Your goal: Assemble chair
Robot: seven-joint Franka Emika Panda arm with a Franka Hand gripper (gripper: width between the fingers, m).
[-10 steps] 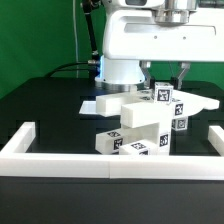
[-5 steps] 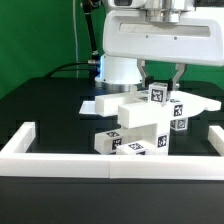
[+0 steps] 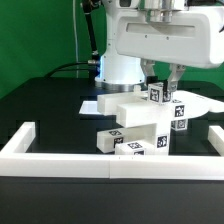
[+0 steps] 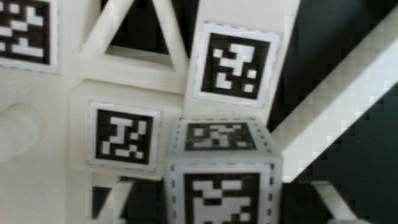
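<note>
The chair [image 3: 145,122], a cluster of white blocky plastic parts bearing black-and-white square tags, stands on the black table [image 3: 50,110] in the middle of the exterior view, just behind the long low white border wall [image 3: 110,158] that runs across the front. Its lowest piece, a tagged white block [image 3: 128,143], lies on the table near the wall. Above it a thick white slab [image 3: 140,108] lies tilted, reaching toward the exterior view's left. On the exterior view's right, short square posts [image 3: 172,108] with tags on their faces rise upright.

A flat white sheet [image 3: 92,103] lies on the table behind the cluster, toward the exterior view's left.

The white robot arm [image 3: 160,40] fills the upper part of the exterior view. Its silver-grey two-finger pincer [image 3: 160,82] hangs directly over the tagged post at the top of the cluster. The fingers stand apart, one on either side of the post top, gripping it.

The wrist view, close and blurred, shows a tagged square post [image 4: 237,65] alongside white cross-braced bars [image 4: 338,105] over dark gaps, with a second tagged block [image 4: 222,170] nearer the camera. The fingertips are discernible at the bottom of this view.
</note>
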